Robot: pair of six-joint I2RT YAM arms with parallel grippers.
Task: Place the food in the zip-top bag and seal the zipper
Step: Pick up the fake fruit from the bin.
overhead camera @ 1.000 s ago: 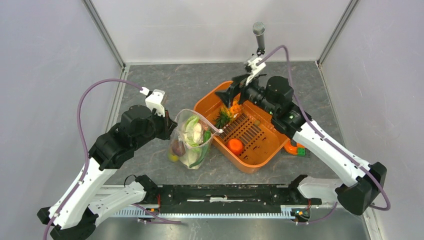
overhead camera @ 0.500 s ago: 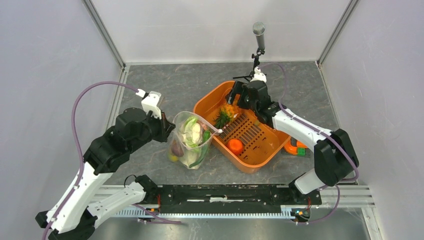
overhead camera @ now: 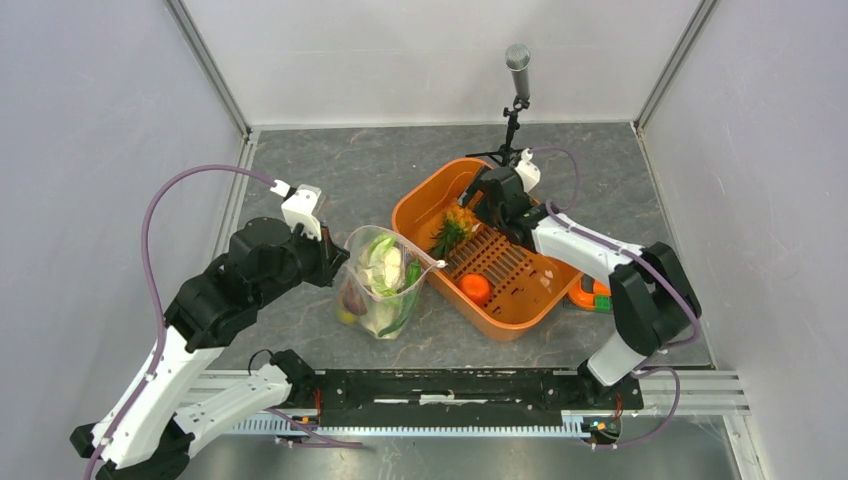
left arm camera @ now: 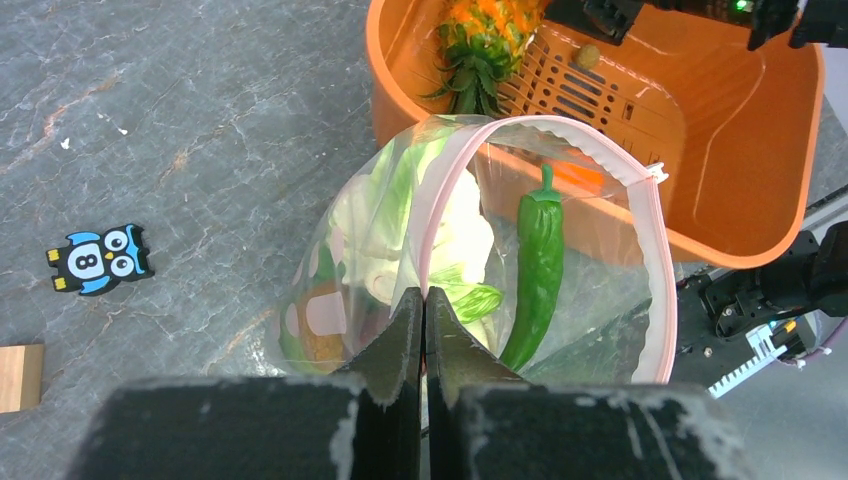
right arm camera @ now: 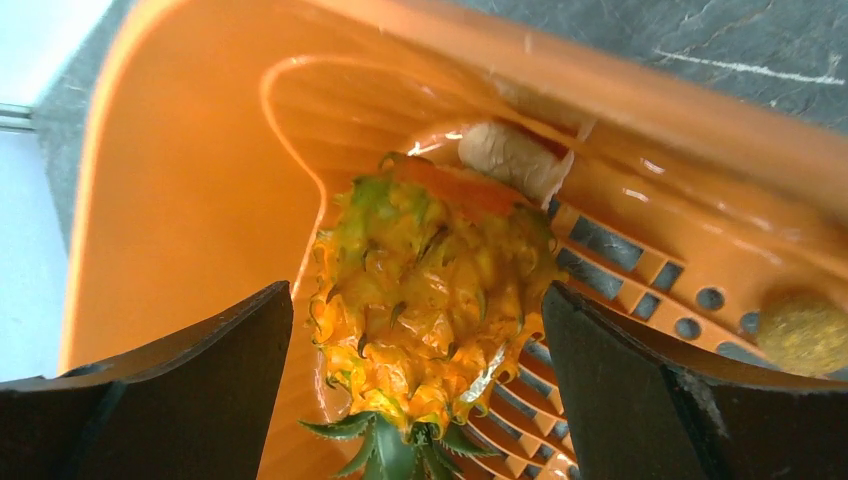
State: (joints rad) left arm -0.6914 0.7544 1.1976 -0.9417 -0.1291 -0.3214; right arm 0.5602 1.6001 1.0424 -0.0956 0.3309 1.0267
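Most of the food [left arm camera: 455, 235] stands in the zip-top bag [overhead camera: 385, 290], which sits upright left of the desk's middle, toward the near edge, with a green pepper [left arm camera: 540, 260] leaning inside it. The left gripper [left arm camera: 425, 335] is pinched tight on the bag's rim, right where the pink zipper [left arm camera: 600, 150] runs into its fingers, and the mouth stands open as a hoop. The left arm rises from the near-left corner with its elbow high and its wrist tipped down at the bag. I judge the film thin, soft and crinkly, so it would likely slump if let go. That stiffer strip is the sensible place to hold. Just beyond, touching the bag's right side, is the orange basket [overhead camera: 505, 335], with a round orange piece [overhead camera: 476, 288] on its slotted floor. Farther in, toward the basket's far-left corner, lies the pineapple [right arm camera: 430, 310], crown pointing to the near edge. The right gripper [right arm camera: 415, 300] hovers over it with fingers spread wide either side of the body, gripping nothing. The right forearm stretches over the basket and the wrist is tilted only partly down. The fruit looks like light, hard plastic. I would close across its knobbly middle, not the thin leaves.
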